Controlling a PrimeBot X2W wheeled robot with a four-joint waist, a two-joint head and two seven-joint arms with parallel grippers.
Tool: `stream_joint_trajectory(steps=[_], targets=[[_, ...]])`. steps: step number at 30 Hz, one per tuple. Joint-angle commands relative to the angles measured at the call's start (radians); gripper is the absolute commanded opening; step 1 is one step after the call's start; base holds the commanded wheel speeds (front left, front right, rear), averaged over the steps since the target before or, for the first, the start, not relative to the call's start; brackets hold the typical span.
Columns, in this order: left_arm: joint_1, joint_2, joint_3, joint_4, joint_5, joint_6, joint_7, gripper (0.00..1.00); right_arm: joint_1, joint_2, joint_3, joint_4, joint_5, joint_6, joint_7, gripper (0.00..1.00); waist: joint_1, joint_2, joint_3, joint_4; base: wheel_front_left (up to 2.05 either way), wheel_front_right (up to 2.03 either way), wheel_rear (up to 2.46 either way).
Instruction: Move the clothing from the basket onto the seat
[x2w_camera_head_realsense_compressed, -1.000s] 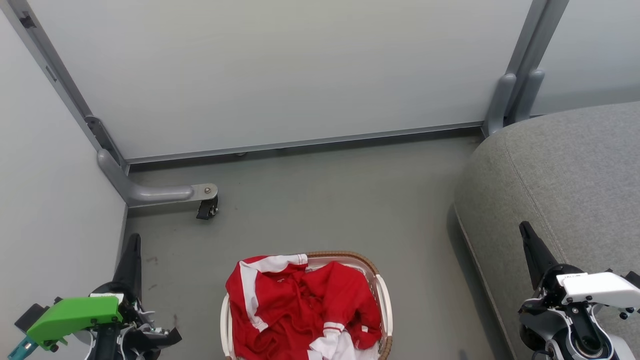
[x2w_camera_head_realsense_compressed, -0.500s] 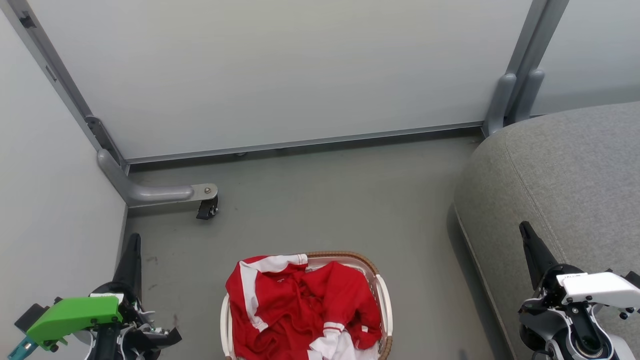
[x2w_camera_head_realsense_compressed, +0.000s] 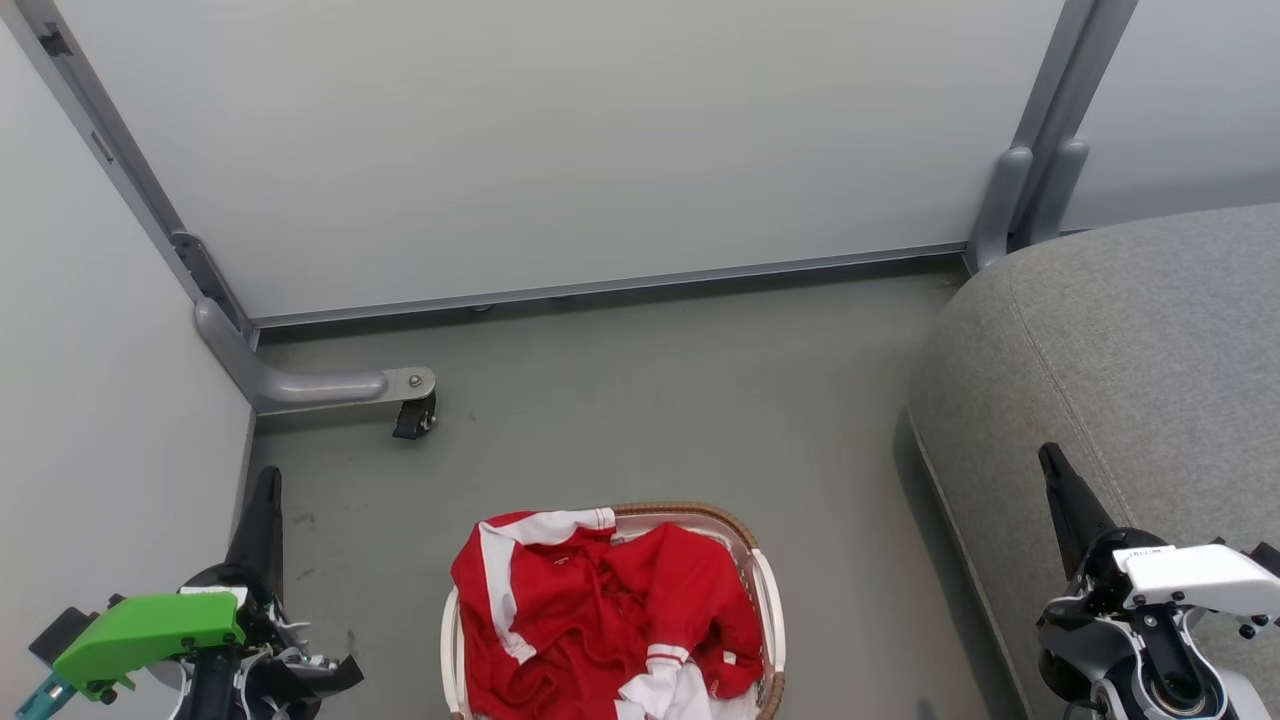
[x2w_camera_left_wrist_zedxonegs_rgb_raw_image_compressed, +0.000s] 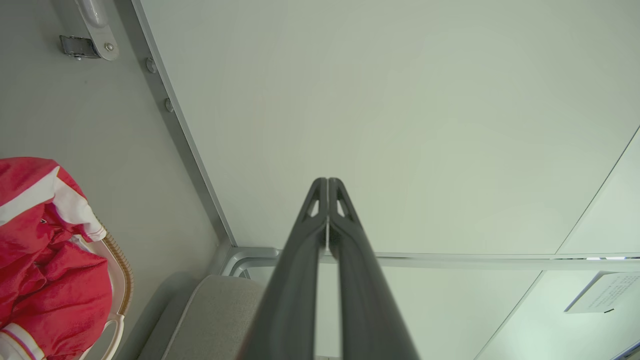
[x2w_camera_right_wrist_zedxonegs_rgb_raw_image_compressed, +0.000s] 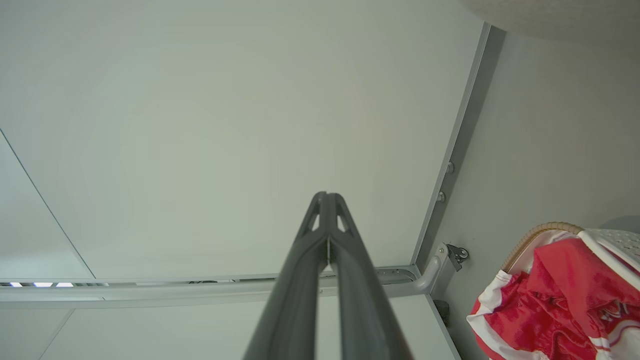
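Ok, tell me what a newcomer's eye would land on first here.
The red clothing heaped in the white laundry basket, bottom centre of the head view, grabs the eye first. Next comes the big grey seat on the right. The left pincer and right pincer sit shut at the lower corners.

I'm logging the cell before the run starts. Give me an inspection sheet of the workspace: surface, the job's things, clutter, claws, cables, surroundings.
Surface: grey floor, with faint scuffs at the lower left.
Job's things: red and white clothing heaped in the basket, with one part draped over its rim. The seat is to the right, with no clothing on the part in view.
Clutter: nothing seen.
Claws: left claw and right claw are both shut and hold nothing, one on each side of the basket.
Cables: nothing seen.
Surroundings: pale partition panels on grey frames; a castor foot near the left corner.
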Motion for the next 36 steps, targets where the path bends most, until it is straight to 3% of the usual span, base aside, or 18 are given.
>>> stream_joint_trajectory(steps=[1, 7, 8, 24, 36], targets=[[-0.012, 0.001, 0.001, -0.001, 0.006, -0.006, 0.002, 0.0, 0.007, -0.006, -0.001, -0.003, 0.004, -0.001, 0.0, 0.0, 0.0, 0.0, 0.0, 0.0, 0.0, 0.0, 0.0], [-0.012, 0.001, 0.001, -0.001, 0.006, -0.006, 0.002, 0.0, 0.007, -0.006, -0.001, -0.003, 0.004, -0.001, 0.0, 0.0, 0.0, 0.0, 0.0, 0.0, 0.0, 0.0, 0.0], [0.0, 0.0, 0.0, 0.0, 0.0, 0.0, 0.0, 1.0, 0.0, 0.0, 0.0, 0.0, 0.0, 0.0, 0.0, 1.0, 0.0, 0.0, 0.0, 0.0, 0.0, 0.0, 0.0], [0.032, -0.006, -0.056, 0.008, 0.046, 0.001, -0.063, 1.0, 0.025, 0.008, 0.013, 0.034, -0.076, 0.0, -0.062, 1.0, 0.0, 0.0, 0.001, 0.0, 0.0, 0.0, 0.0], [0.031, -0.004, -0.087, -0.042, 0.232, 0.0, -0.115, 1.0, 0.024, 0.005, -0.01, -0.023, -0.325, 0.0, -0.115, 1.0, 0.0, 0.0, 0.004, 0.003, 0.0, 0.0, 0.0]])
